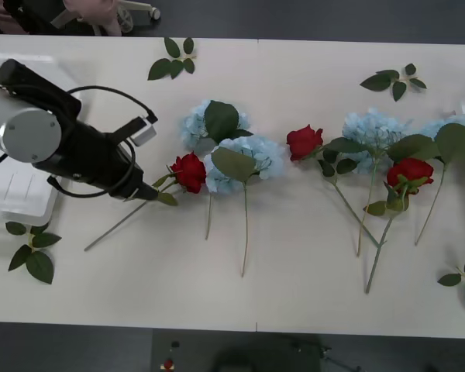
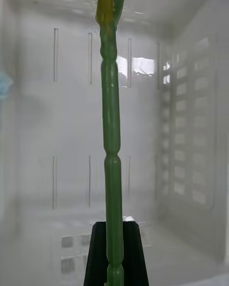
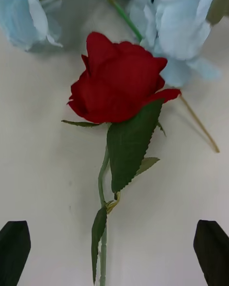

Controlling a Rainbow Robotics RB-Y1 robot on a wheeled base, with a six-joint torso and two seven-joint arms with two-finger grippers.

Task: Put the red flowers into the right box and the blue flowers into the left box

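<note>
Left gripper (image 3: 114,255) is hovering fingers wide open, empty, straddling the rose (image 3: 119,78) stem on the tabletop (image 1: 294,302) for a stem pinch, while right gripper (image 2: 114,248) is pinching a green stem (image 2: 111,138) inside a slotted basket (image 2: 186,138).

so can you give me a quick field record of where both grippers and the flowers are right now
left gripper: open, low over the table, one finger on each side of the leftmost red rose's stem, not closed on it
leftmost red rose: lying on the table, head against a blue flower
right gripper: shut on a green stem, inside a white container with slotted walls
other red roses: two on the table
left box: table's left edge, partly under the left arm
</note>
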